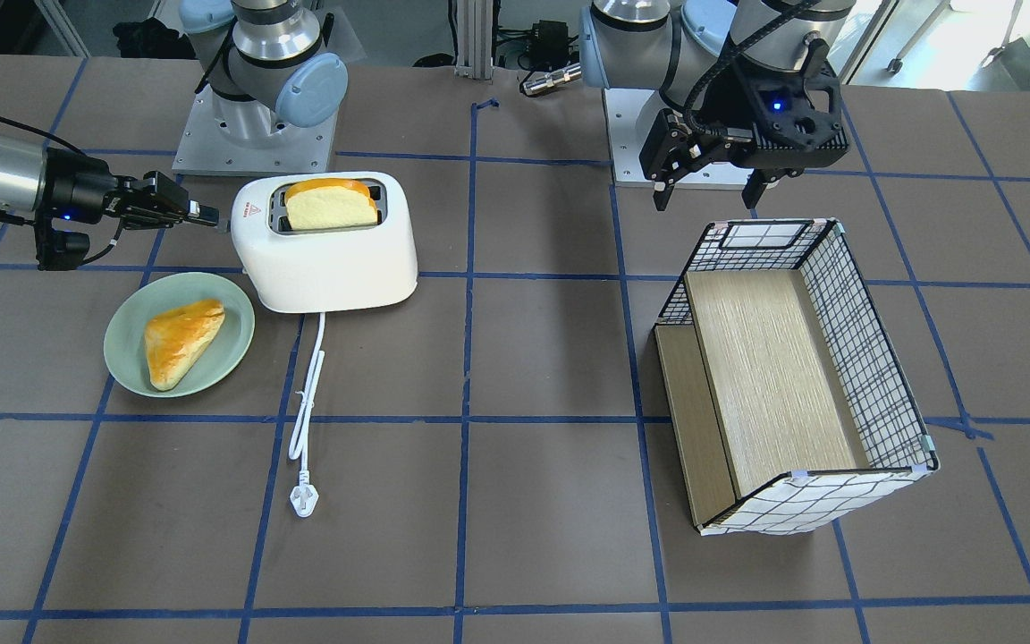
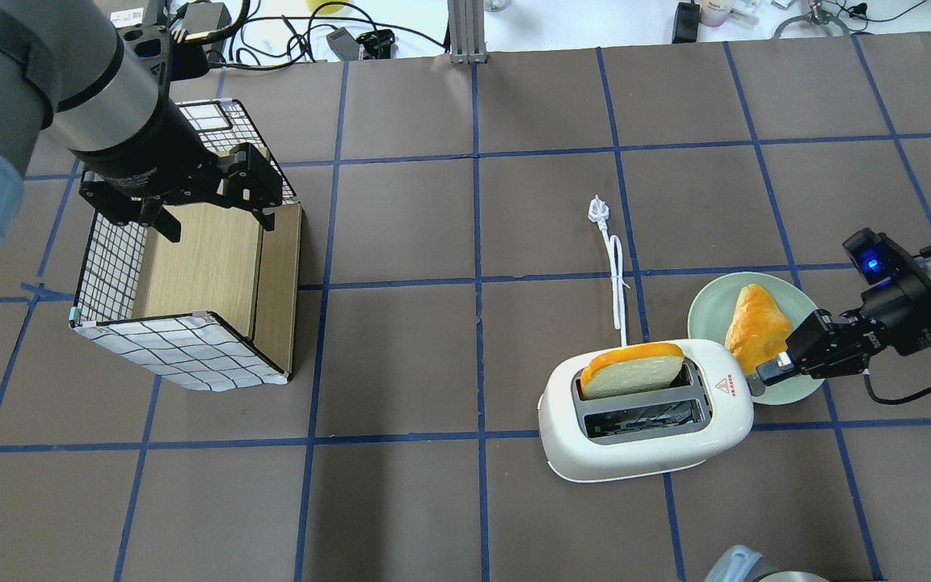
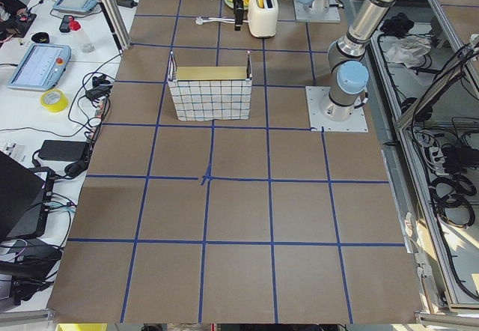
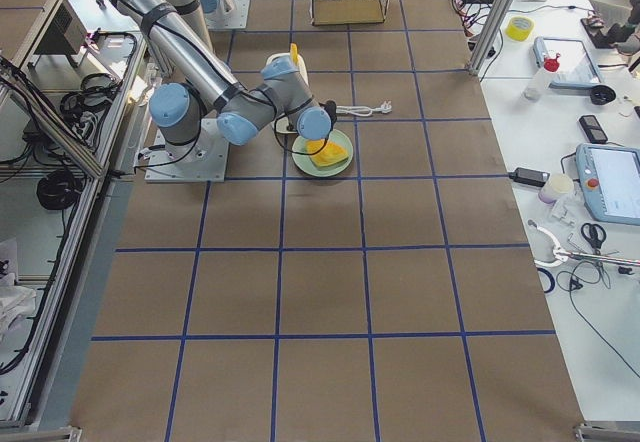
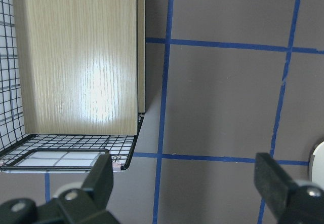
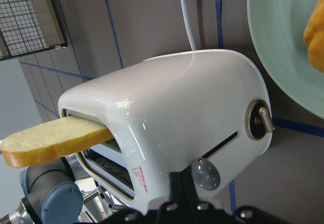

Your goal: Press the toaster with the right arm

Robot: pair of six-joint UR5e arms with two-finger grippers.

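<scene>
The white toaster (image 1: pixel 327 259) stands on the table with a slice of bread (image 1: pixel 332 206) sticking up from one slot; it also shows in the overhead view (image 2: pixel 651 453). My right gripper (image 1: pixel 211 217) is shut, and its tip is at the toaster's end face beside the green plate (image 1: pixel 126 344). In the right wrist view the shut fingers (image 6: pixel 179 183) sit at the toaster's (image 6: pixel 192 107) end, by the lever slot and a round button. I cannot tell whether they touch it. My left gripper (image 1: pixel 707 199) is open and empty above the wire basket (image 1: pixel 792 376).
A pastry (image 1: pixel 180 340) lies on the plate just under the right arm. The toaster's white cord and plug (image 1: pixel 303 501) trail across the table away from the robot. The basket with a wooden floor (image 2: pixel 191 275) stands under the left gripper (image 2: pixel 215 226).
</scene>
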